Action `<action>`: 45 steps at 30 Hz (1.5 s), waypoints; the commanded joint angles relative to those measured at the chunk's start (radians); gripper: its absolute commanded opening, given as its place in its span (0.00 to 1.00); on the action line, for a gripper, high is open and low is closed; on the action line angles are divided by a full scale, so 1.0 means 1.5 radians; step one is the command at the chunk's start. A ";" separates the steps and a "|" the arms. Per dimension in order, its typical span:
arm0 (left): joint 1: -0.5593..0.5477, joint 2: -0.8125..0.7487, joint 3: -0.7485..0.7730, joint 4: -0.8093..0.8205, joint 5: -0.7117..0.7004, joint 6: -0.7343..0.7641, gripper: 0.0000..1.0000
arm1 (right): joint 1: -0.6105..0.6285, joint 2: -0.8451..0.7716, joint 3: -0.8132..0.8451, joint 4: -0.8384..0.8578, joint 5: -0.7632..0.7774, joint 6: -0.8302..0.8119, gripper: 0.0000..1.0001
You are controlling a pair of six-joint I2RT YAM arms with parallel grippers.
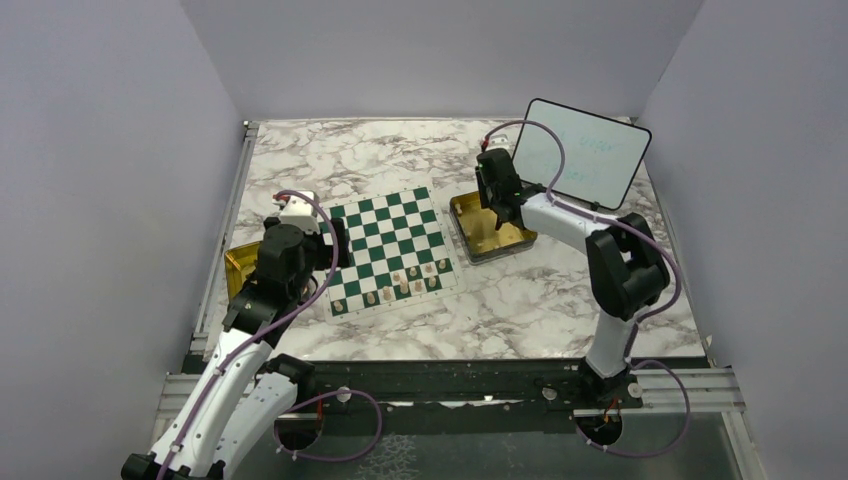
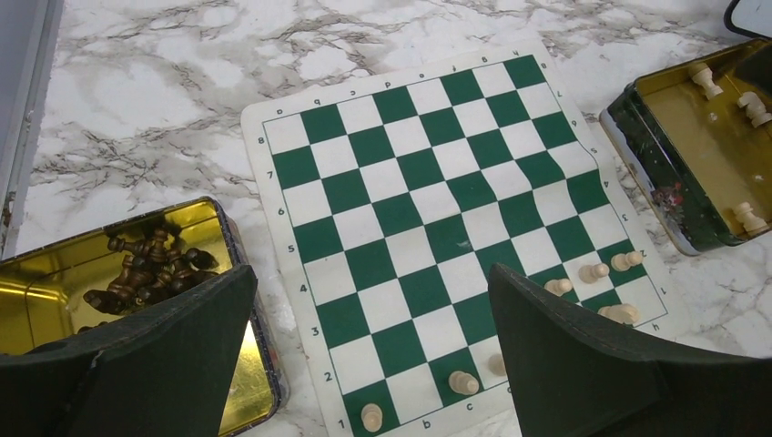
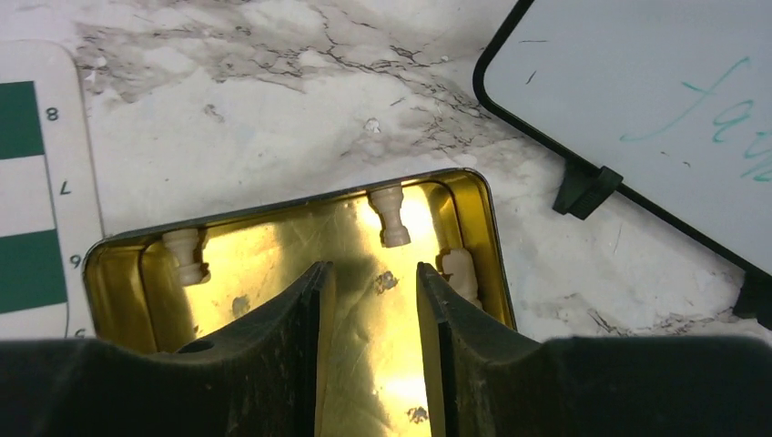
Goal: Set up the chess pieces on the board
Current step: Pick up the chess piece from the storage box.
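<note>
The green-and-white board (image 1: 385, 235) lies in the middle of the table. Several cream chess pieces (image 1: 403, 285) stand on its two near rows, mostly toward the right. In the left wrist view the pieces (image 2: 463, 382) stand along the board's (image 2: 428, 200) near edge. My left gripper (image 1: 335, 248) is open and empty at the board's left side, jaws wide apart (image 2: 371, 273). My right gripper (image 1: 497, 215) is open and empty (image 3: 371, 269), low over a gold tin (image 3: 273, 259) that holds several loose cream pieces (image 3: 392, 217).
The gold tin (image 1: 478, 240) sits right of the board. A second gold tin (image 1: 235, 268) left of the board holds dark brown pieces (image 2: 146, 264). A framed whiteboard (image 1: 580, 155) stands at the back right, close behind the right tin. Grey walls enclose the table.
</note>
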 commanded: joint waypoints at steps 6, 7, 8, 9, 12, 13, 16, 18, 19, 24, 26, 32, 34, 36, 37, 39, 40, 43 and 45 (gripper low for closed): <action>-0.003 -0.019 -0.004 0.021 0.017 0.003 0.99 | -0.030 0.095 0.058 0.076 -0.018 -0.028 0.40; -0.003 -0.019 -0.004 0.021 0.016 0.003 0.99 | -0.031 0.101 0.058 0.084 -0.019 -0.036 0.40; -0.004 -0.019 -0.004 0.021 0.016 0.003 0.99 | -0.032 0.108 0.058 0.089 -0.018 -0.042 0.39; -0.004 -0.019 -0.004 0.021 0.016 0.003 0.99 | -0.034 0.113 0.056 0.098 -0.017 -0.044 0.38; -0.005 -0.019 -0.004 0.021 0.015 0.003 0.99 | -0.042 0.120 0.046 0.121 -0.034 -0.044 0.37; -0.005 -0.018 -0.004 0.021 0.015 0.003 0.99 | -0.045 0.121 0.045 0.125 -0.038 -0.044 0.37; -0.005 -0.018 -0.004 0.021 0.013 0.004 0.99 | -0.050 0.131 0.049 0.131 -0.048 -0.047 0.37; -0.005 -0.019 -0.005 0.021 0.012 0.004 0.99 | -0.052 0.140 0.059 0.125 -0.048 -0.049 0.37; -0.005 -0.019 -0.004 0.020 0.012 0.004 0.99 | -0.052 0.146 0.062 0.123 -0.049 -0.049 0.37; -0.005 -0.016 -0.004 0.021 0.012 0.004 0.99 | -0.056 0.151 0.069 0.124 -0.056 -0.053 0.37; -0.005 -0.018 -0.004 0.020 0.011 0.004 0.99 | -0.058 0.154 0.071 0.125 -0.056 -0.052 0.37; -0.005 -0.015 -0.004 0.020 0.010 0.004 0.99 | -0.063 0.161 0.071 0.132 -0.067 -0.051 0.37; -0.005 -0.015 -0.003 0.020 0.010 0.004 0.99 | -0.065 0.169 0.074 0.130 -0.067 -0.053 0.37; -0.005 -0.015 -0.003 0.020 0.010 0.004 0.99 | -0.066 0.176 0.078 0.124 -0.067 -0.055 0.37; -0.005 -0.015 -0.004 0.020 0.011 0.004 0.99 | -0.067 0.178 0.079 0.121 -0.068 -0.056 0.36; -0.005 -0.014 -0.003 0.020 0.011 0.004 0.99 | -0.067 0.180 0.076 0.117 -0.070 -0.055 0.34; -0.005 -0.014 -0.003 0.020 0.010 0.004 0.99 | -0.067 0.178 0.071 0.116 -0.068 -0.054 0.34; -0.005 -0.013 -0.003 0.020 0.011 0.004 0.99 | -0.067 0.173 0.057 0.124 -0.068 -0.053 0.31; -0.005 -0.011 -0.003 0.020 0.012 0.004 0.99 | -0.067 0.174 0.058 0.121 -0.068 -0.057 0.29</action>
